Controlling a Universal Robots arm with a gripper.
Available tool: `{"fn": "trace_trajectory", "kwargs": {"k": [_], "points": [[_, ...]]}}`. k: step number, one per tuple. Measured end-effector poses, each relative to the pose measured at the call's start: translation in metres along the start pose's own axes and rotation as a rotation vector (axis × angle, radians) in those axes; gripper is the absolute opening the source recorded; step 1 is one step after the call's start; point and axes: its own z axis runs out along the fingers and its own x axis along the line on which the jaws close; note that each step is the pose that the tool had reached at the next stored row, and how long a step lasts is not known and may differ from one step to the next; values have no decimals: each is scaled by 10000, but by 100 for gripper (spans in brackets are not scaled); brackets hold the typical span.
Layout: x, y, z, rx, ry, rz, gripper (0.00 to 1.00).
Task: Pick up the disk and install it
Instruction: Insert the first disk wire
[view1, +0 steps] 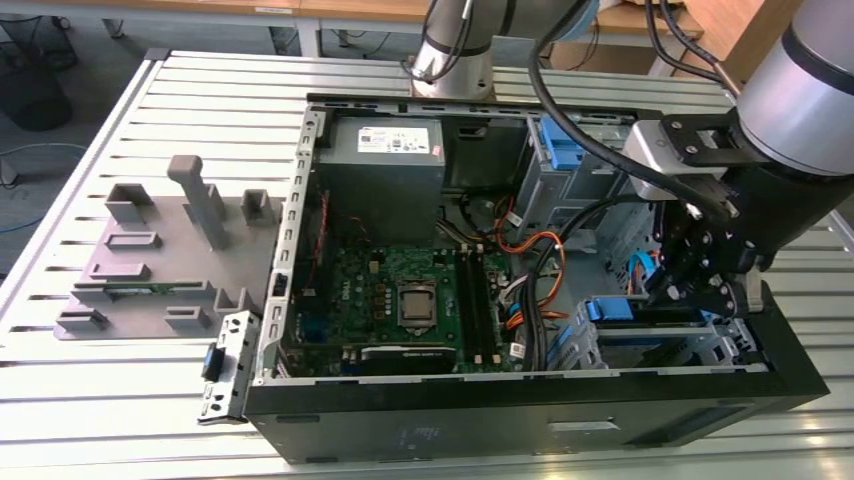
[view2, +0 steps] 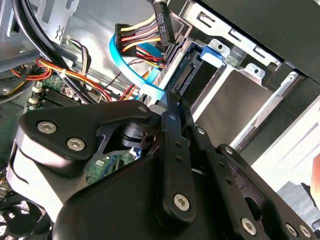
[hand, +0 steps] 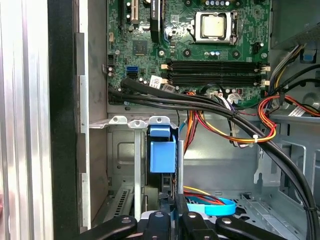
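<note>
The disk (view1: 625, 311) sits in the drive bay at the front corner of the open computer case, on the exterior view's right. Its blue carrier frame (hand: 162, 155) faces the camera in the first wrist view. The second wrist view shows its dark connector edge (view2: 183, 76). My gripper (view1: 694, 290) hangs right over that bay. Its two black fingers are nearly shut, with a small gap between them. The gripper (view2: 172, 100) points its tips at the disk's connector end. In the first wrist view the gripper (hand: 172, 202) is just short of the blue carrier.
The case (view1: 534, 420) lies open on a slatted metal table (view1: 134, 400). Inside are the motherboard (view1: 400, 300), a grey power supply (view1: 387, 145), and black, orange and yellow cable bundles (hand: 235, 125). A blue flat cable (view2: 130, 70) loops beside the bay. A grey fixture (view1: 147, 260) stands outside the case.
</note>
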Motion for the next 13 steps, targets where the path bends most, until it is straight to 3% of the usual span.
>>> {"fn": "trace_trajectory", "kwargs": {"k": [3,7,13], "points": [[3,13,0,137,-35,-2,16],[5,38,1,247,-63,-2,16],[4,48,0,269,-67,-4,16]]}}
